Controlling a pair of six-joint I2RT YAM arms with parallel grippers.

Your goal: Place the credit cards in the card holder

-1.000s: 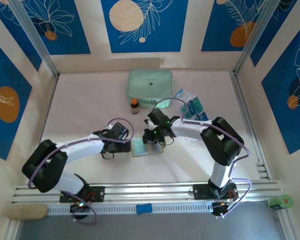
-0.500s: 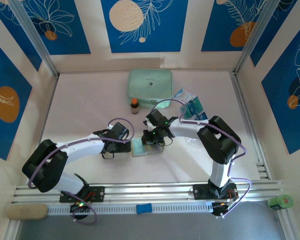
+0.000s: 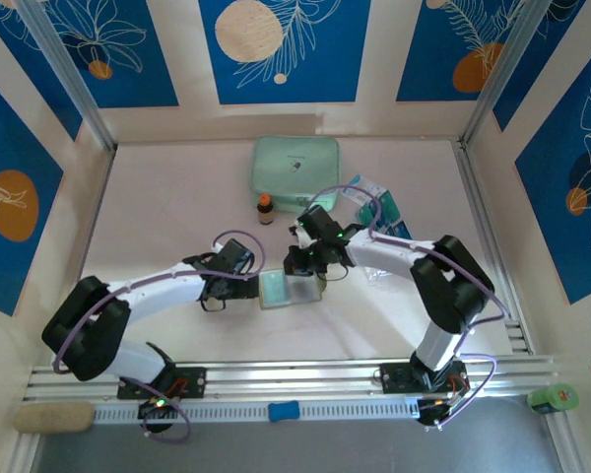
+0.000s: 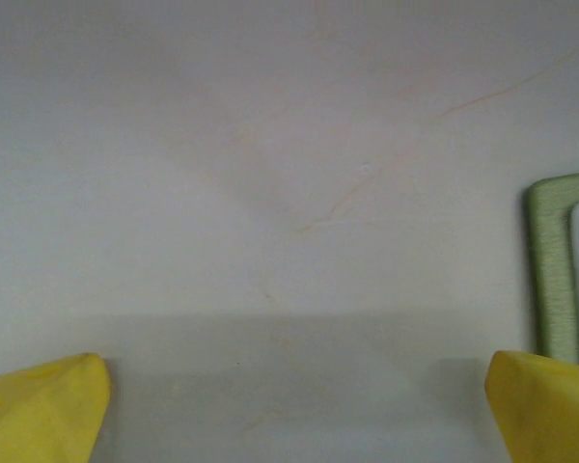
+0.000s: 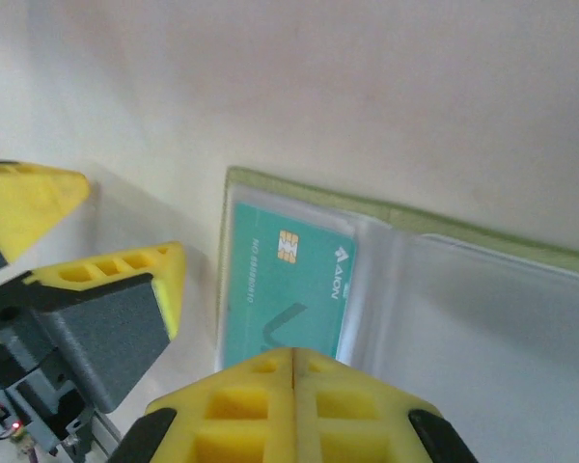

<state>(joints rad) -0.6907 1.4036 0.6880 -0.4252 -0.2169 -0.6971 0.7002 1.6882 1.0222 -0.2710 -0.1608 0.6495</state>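
Since the earlier frame, the right arm's wrist rises a little. We find the right gripper (image 5: 294, 371) shut and empty, just above the teal credit card (image 5: 289, 289) seated in the open card holder (image 5: 463, 309), left pocket. We judge the left gripper (image 4: 294, 395), wide, just left, to be hovering beside the holder.

Open olive-green square wallet (image 3: 294, 293) on pale table (image 3: 177, 197), thin teal card (image 3: 273, 289) in its left half. Left gripper (image 3: 242, 289) just beside it, right gripper (image 3: 300, 266) above its far edge.

1 card holder (image 4: 552, 270), 1 card (image 5: 289, 285)
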